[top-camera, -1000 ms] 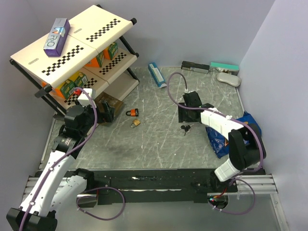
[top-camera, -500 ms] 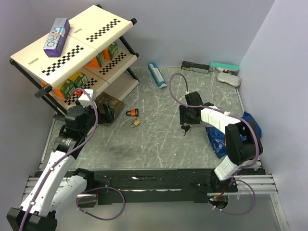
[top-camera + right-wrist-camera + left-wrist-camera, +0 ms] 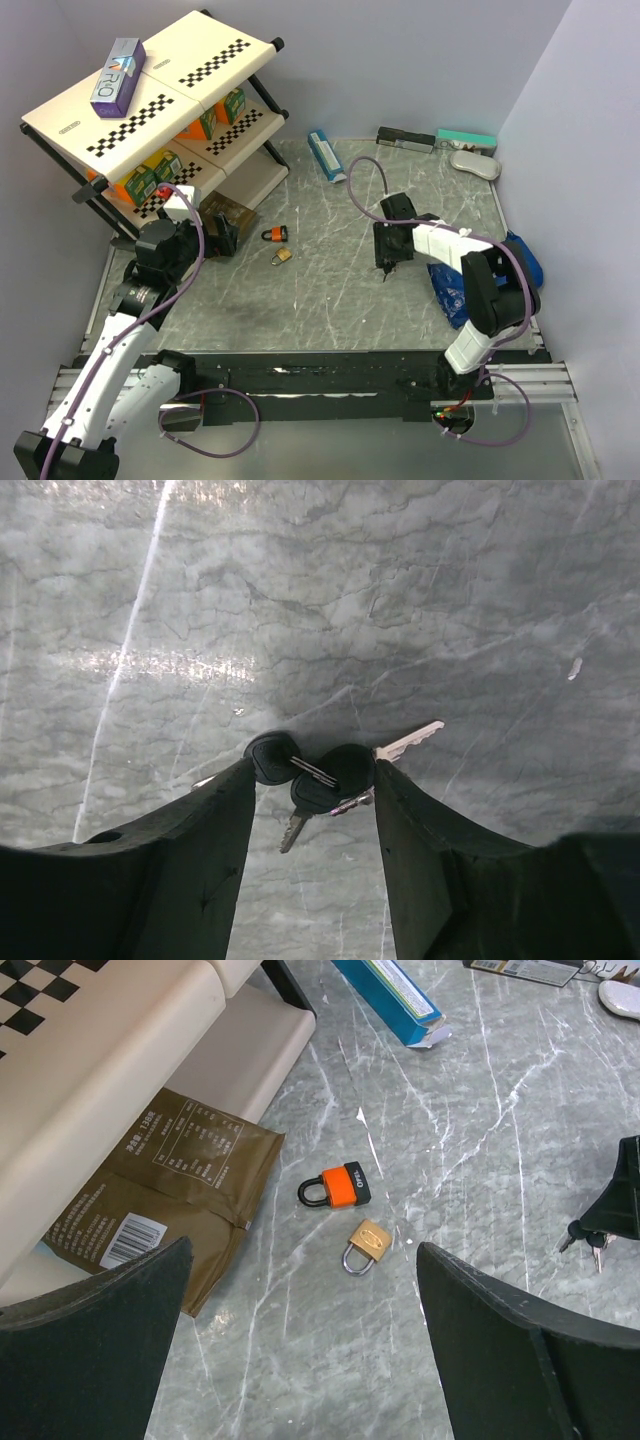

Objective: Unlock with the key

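On the tabletop (image 3: 320, 290), right of centre, the right tool (image 3: 312, 768) has dropped over the key (image 3: 335, 772) within the last 1 second. Its fingers have drawn in to flank the black heads, but I cannot tell whether they pinch yet. The key lies flat. The left tool (image 3: 305, 1245) hangs spread wide above the orange padlock (image 3: 338, 1185) and the brass padlock (image 3: 366, 1245). Pickup looks imminent.
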`<act>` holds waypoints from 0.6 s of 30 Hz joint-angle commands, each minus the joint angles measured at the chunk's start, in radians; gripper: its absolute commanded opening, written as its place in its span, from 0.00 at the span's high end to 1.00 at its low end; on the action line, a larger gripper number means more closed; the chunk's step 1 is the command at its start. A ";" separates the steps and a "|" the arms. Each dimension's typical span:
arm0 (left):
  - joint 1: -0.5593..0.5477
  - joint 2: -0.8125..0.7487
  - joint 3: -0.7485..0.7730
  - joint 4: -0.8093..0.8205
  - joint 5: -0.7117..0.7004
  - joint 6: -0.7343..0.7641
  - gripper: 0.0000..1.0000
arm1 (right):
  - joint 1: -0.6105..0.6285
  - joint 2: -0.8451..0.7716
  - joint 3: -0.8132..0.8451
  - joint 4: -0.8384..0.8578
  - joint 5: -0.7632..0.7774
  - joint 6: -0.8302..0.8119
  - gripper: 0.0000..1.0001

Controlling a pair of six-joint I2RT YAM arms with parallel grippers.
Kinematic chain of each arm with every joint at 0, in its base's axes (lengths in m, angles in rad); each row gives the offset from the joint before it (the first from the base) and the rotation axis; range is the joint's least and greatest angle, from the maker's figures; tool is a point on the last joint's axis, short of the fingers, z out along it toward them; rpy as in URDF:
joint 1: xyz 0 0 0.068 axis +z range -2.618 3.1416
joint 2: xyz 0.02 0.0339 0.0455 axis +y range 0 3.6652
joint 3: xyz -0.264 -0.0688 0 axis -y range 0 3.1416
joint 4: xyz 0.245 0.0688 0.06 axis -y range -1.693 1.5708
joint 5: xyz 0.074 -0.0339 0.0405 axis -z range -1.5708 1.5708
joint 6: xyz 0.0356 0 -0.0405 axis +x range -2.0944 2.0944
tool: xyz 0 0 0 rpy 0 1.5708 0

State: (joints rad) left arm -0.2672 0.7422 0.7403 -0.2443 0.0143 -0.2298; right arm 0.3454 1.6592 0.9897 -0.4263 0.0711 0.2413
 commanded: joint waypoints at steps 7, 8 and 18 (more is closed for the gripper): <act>-0.001 0.008 -0.001 0.043 0.015 0.010 0.01 | 0.030 0.050 0.061 0.009 -0.013 -0.020 0.51; -0.001 0.009 -0.001 0.045 0.013 0.009 0.01 | 0.030 0.050 0.060 0.008 -0.014 -0.017 0.52; -0.001 0.019 -0.001 0.043 0.021 0.007 0.01 | 0.058 0.020 0.033 -0.022 0.008 -0.002 0.56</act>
State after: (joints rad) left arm -0.2672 0.7574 0.7399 -0.2447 0.0196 -0.2298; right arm 0.3813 1.6978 1.0153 -0.4221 0.0605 0.2348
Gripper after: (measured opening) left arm 0.994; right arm 0.442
